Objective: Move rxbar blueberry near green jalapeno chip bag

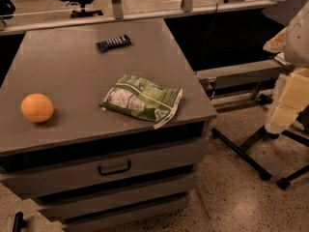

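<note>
Camera view: the small, flat, navy-wrapped rxbar blueberry lies at the far side of the grey bench, well apart from the crumpled foil green jalapeno chip bag by the front right edge. I judge the bare bench between them the safest drop zone. A round orange fruit sits left. The gripper hangs off-bench to the right; it is open.

Dim, warm light; soft shadows hug the orange and chip bag; the gripper, at the right edge, glows pale yellow.
</note>
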You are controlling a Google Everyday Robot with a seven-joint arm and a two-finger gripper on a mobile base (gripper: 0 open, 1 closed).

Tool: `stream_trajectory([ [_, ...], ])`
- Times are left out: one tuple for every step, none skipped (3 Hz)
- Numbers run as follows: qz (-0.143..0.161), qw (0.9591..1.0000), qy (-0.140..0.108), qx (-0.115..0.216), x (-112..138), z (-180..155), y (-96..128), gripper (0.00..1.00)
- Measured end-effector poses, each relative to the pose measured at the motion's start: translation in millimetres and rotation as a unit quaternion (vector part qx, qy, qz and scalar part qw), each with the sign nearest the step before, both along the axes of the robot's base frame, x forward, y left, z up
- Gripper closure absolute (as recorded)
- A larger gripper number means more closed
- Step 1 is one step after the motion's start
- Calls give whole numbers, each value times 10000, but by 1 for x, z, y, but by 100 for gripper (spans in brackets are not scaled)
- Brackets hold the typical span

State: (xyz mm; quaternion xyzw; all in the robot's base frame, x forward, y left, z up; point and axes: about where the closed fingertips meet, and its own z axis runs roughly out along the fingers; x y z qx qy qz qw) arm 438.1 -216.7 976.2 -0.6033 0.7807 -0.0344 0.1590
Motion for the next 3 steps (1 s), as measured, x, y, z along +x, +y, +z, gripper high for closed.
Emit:
stream_trajectory([
  [11,10000,-20,6,3,0,1,0],
  [139,9997,-207,72,35,1,16,0],
  [251,9982,-400,373,101,-6,52,0],
])
